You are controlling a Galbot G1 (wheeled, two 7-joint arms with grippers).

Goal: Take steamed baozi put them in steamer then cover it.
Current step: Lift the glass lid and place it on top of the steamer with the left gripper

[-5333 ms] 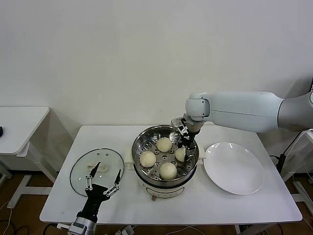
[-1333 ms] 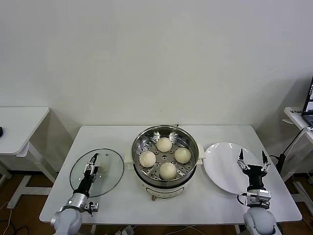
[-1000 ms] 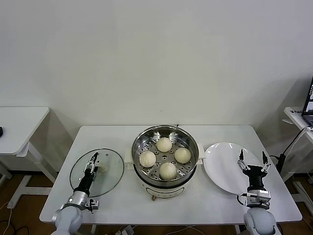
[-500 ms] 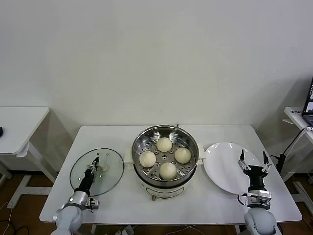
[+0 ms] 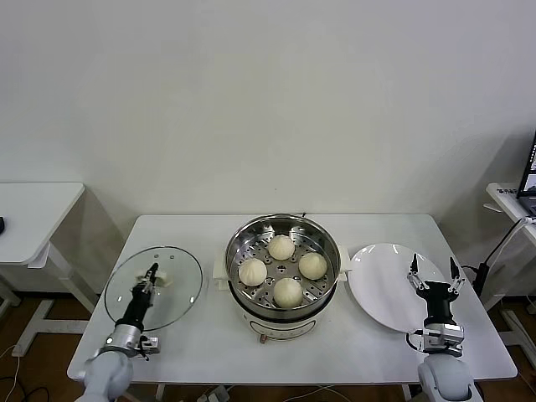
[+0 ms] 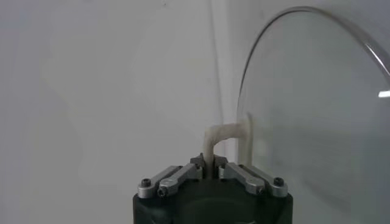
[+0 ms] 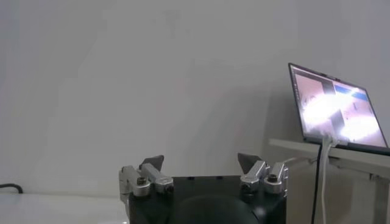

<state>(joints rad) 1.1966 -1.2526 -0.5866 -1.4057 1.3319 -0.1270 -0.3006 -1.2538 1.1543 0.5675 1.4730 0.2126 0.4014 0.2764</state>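
Beside the steamer (image 5: 283, 268), the left gripper (image 5: 152, 271) clamps the glass lid's (image 5: 155, 287) handle; right gripper (image 5: 433, 275) gapes.

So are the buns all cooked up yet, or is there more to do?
All four baozi already sit in the steamer. The left gripper is shut on the glass lid's handle, tilting it. The right gripper waits open over the plate. Left: cover the steamer.

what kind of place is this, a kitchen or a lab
Probably a robot test room, not a kitchen: a bare white wall, a plain white table holding a steamer, its glass lid and a plate, and a laptop on a side desk.
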